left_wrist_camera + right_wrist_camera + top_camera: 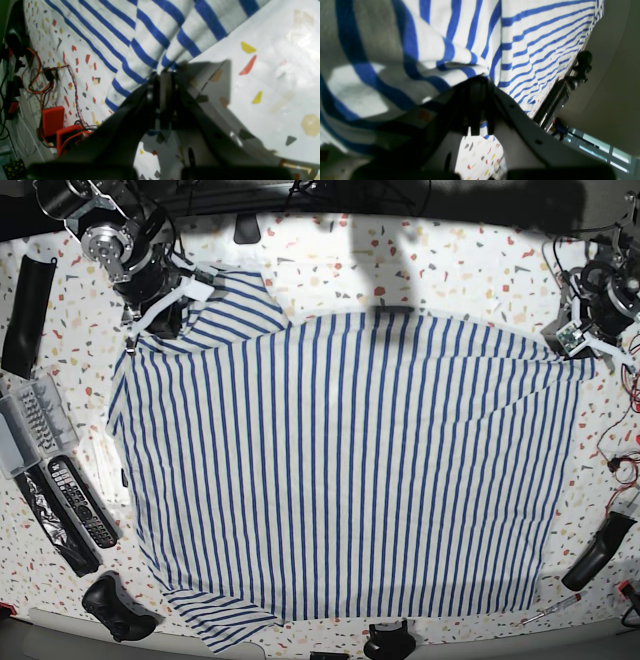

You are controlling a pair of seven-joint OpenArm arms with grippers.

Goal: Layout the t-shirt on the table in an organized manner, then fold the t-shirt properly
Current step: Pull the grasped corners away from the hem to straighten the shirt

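The large white cloth t-shirt with thin blue stripes (345, 470) lies spread nearly flat across the white terrazzo-speckled worktop (450, 270), so the laying-out looks almost done and no fold has been started. The left end effector (165, 75) is pinched on the shirt's edge at one far corner, and the right end effector (477, 80) on bunched cloth at the other. A clear plastic box is visible at the left edge of the worktop.

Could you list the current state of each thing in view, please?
t-shirt: spread flat, unfolded, two corners pinched.
left tool: shut on the t-shirt's corner.
right tool: shut on bunched t-shirt fabric.
table: mostly covered by the t-shirt.
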